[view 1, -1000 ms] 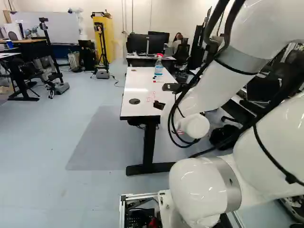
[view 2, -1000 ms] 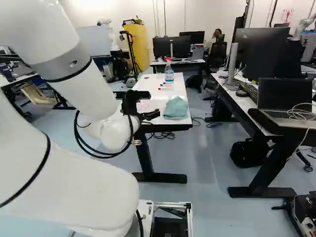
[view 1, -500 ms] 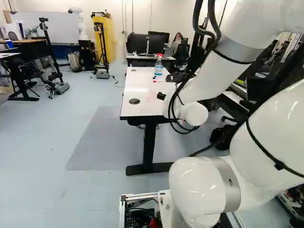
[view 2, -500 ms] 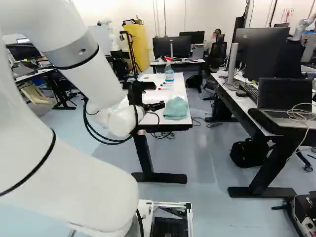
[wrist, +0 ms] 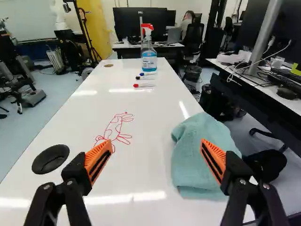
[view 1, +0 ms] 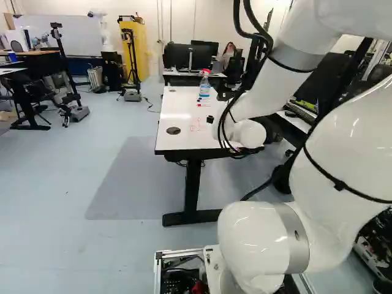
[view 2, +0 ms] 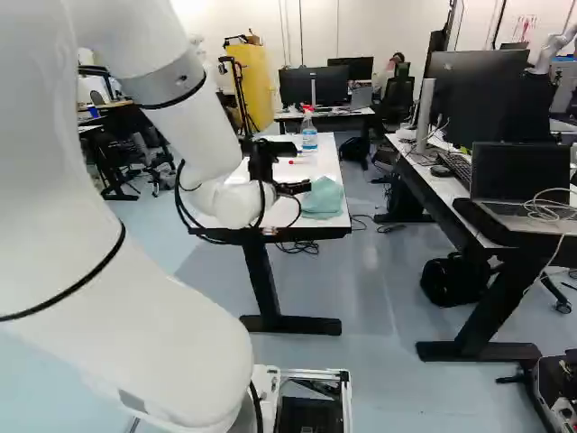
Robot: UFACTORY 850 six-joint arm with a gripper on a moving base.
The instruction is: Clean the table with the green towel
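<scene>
In the right base view my gripper point(view 2: 293, 188) reaches over the near part of the white table point(view 2: 326, 161), close beside the green towel point(view 2: 323, 198). The wrist view shows the gripper point(wrist: 155, 160) open, its orange pads wide apart with no object held. The crumpled green towel point(wrist: 195, 150) lies ahead of and partly behind one finger, near the table's edge. A red line drawing point(wrist: 114, 129) marks the tabletop ahead of the other finger.
Farther along the table stand a spray bottle point(wrist: 149, 54) and several markers point(wrist: 143, 85). A round black grommet point(wrist: 51, 158) sits beside one finger. Another desk point(view 2: 451, 194) with a laptop point(view 2: 521, 185) runs alongside. Another robot point(view 2: 557, 45) stands far back.
The arm has moved forward over the table, and in the right base view the gripper has come rightward to the towel, now overlapping its edge. The base and towel have stayed put.
</scene>
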